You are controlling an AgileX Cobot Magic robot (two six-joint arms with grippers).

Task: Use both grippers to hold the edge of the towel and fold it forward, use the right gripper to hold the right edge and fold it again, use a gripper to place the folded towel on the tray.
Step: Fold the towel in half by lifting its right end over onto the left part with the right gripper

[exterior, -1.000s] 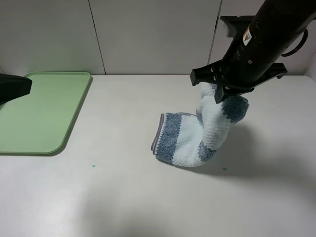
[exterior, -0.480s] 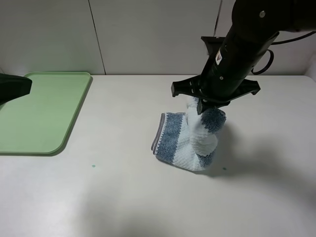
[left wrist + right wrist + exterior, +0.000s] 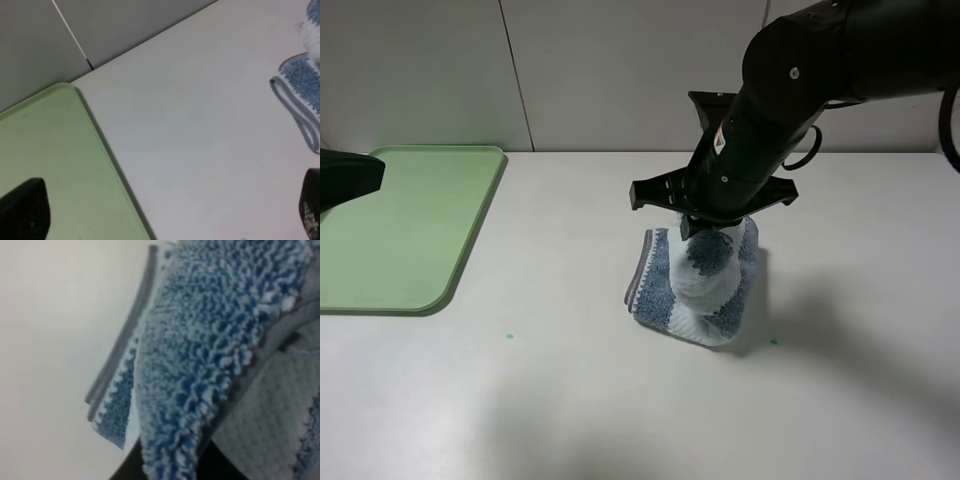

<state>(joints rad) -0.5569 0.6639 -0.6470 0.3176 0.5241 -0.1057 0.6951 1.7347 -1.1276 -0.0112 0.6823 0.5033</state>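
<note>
Across the white table (image 3: 570, 400), I had swung the right gripper (image 3: 703, 225), pinching the right edge of the towel (image 3: 705, 290), leftward to frame centre over its lower layer, nearly closing the second fold, while the left gripper (image 3: 166, 207) hung spread wide over the tray (image 3: 410, 230) at left.

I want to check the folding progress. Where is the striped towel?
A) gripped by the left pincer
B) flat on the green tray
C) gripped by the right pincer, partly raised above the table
C: the right pincer is shut on a raised fold of the towel, whose rest lies on the table, apart from the tray.
</note>
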